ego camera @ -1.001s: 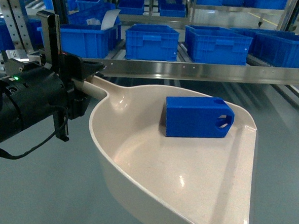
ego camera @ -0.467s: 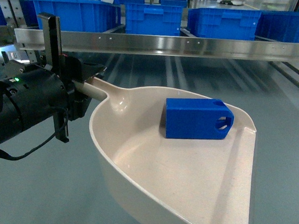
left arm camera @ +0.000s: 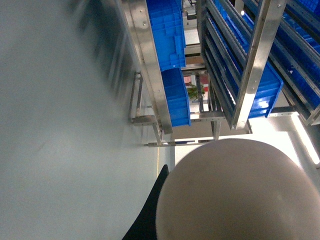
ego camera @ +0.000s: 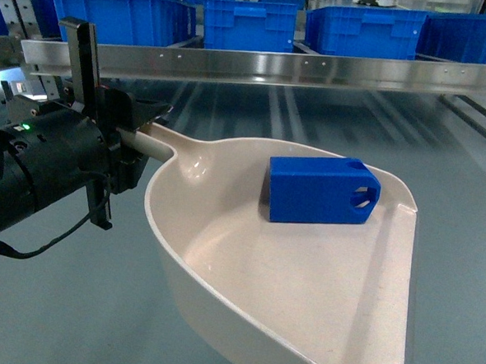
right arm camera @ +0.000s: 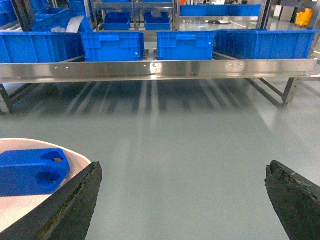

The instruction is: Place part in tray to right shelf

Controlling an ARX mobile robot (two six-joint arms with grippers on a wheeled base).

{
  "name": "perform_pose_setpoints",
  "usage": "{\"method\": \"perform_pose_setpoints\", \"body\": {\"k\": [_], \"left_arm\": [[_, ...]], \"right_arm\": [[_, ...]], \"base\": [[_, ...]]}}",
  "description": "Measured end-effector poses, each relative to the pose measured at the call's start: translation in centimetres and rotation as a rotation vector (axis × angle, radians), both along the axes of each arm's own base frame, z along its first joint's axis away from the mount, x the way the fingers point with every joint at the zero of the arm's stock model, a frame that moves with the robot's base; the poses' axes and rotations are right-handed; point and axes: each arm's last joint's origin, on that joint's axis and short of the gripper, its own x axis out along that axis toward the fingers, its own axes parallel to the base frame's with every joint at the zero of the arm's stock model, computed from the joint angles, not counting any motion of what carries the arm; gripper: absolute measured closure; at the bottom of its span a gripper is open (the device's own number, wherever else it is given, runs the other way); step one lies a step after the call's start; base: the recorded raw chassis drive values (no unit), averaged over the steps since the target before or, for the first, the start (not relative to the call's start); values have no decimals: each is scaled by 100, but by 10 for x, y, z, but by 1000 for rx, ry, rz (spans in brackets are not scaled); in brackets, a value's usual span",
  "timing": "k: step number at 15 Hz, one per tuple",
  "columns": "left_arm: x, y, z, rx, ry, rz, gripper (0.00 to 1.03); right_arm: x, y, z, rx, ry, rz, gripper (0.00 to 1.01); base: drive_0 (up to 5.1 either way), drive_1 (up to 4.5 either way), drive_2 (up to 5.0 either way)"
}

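Observation:
The blue part (ego camera: 321, 191) lies on its side inside the cream tray (ego camera: 302, 301), its slotted end toward the tray's right rim. My left gripper (ego camera: 134, 142) is shut on the tray's handle (ego camera: 150, 147) and holds the tray up over the grey floor. In the left wrist view the tray's rounded end (left arm camera: 240, 192) fills the lower right. My right gripper (right arm camera: 182, 172) is open with nothing between its fingers, to the right of the tray (right arm camera: 15, 210) and the part (right arm camera: 32, 172). The shelf's steel rail (ego camera: 275, 67) runs across ahead.
Blue ribbed crates (ego camera: 248, 24) stand in a row on the shelf behind the rail, seen again in the right wrist view as crates (right arm camera: 185, 45). Shelf legs (right arm camera: 292, 87) stand at the right. Grey floor lies between me and the shelf.
The shelf rail and crates have slid upward in the head view and look closer. The tray, the part and the left gripper keep their places in the view.

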Motion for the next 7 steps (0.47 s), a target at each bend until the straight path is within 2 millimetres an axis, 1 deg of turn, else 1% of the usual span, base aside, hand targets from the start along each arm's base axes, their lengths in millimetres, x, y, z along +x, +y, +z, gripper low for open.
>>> {"method": "perform_pose_setpoints", "body": {"k": [5, 7], "left_arm": [[0, 0, 0, 0, 0, 1, 91], [0, 0, 0, 0, 0, 1, 91]], "right_arm": [[0, 0, 0, 0, -2, 0, 3], [0, 0, 0, 0, -2, 0, 3]], "base": [[323, 138, -502], [299, 189, -499]]}}
